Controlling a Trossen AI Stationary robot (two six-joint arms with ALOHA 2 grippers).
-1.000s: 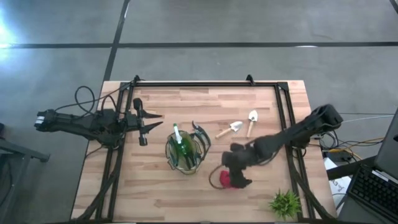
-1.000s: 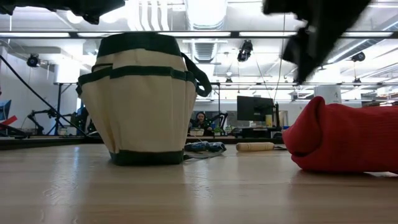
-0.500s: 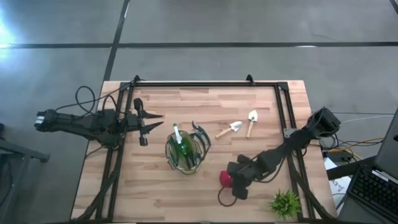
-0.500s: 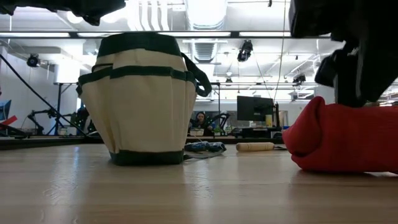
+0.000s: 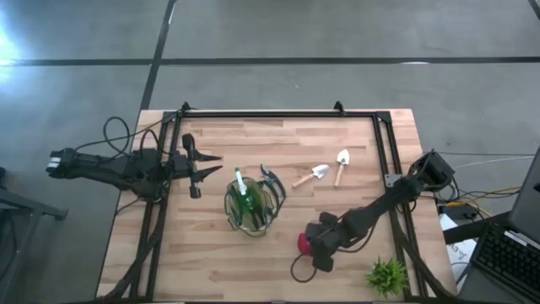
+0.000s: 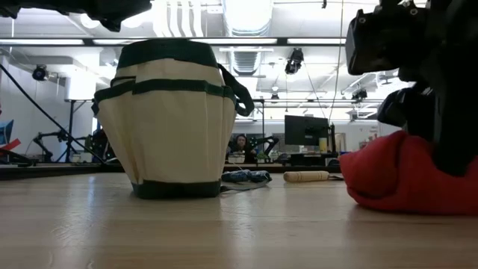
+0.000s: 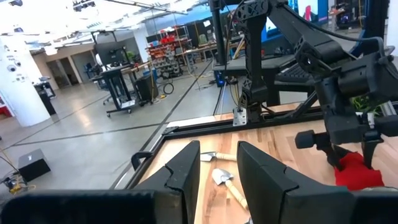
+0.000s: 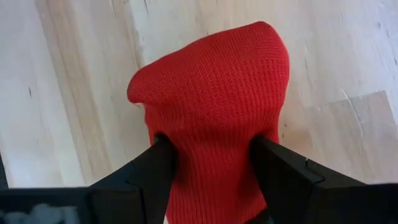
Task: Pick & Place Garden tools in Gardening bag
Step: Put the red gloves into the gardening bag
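Observation:
The olive-tan bag (image 5: 251,205) stands upright on its base mid-table, with the green-and-white trowel (image 5: 243,191) sticking up out of it. Dark shears (image 5: 272,181) lie against its right rim. Two pale wooden-handled trowels (image 5: 315,174) (image 5: 342,163) lie flat behind the bag on the right. The red-and-black piece (image 5: 305,243), a red knitted cloth, lies near the front right. My right gripper (image 8: 211,144) is down on it, closing on the cloth. My left gripper (image 5: 209,165) waits open and empty, left of the bag. My right gripper has the red cloth's bunched middle (image 8: 211,186) between its two fingers (image 8: 152,171), one on each side. The fingers slant down from the table's right. The cloth is dented in between them and lies on the table (image 6: 396,187).
A small green leafy plant (image 5: 386,274) stands at the near right corner, close to my right arm. A black loop (image 5: 295,268) of the red piece lies on the table toward the near edge. A dark frame (image 5: 261,112) runs along the table's far edge and sides.
My right gripper has gone toward the table's near edge and down onto the red piece, ending with a finger on each side of the cloth. The cloth's top now sits lower and squeezed in the low view.

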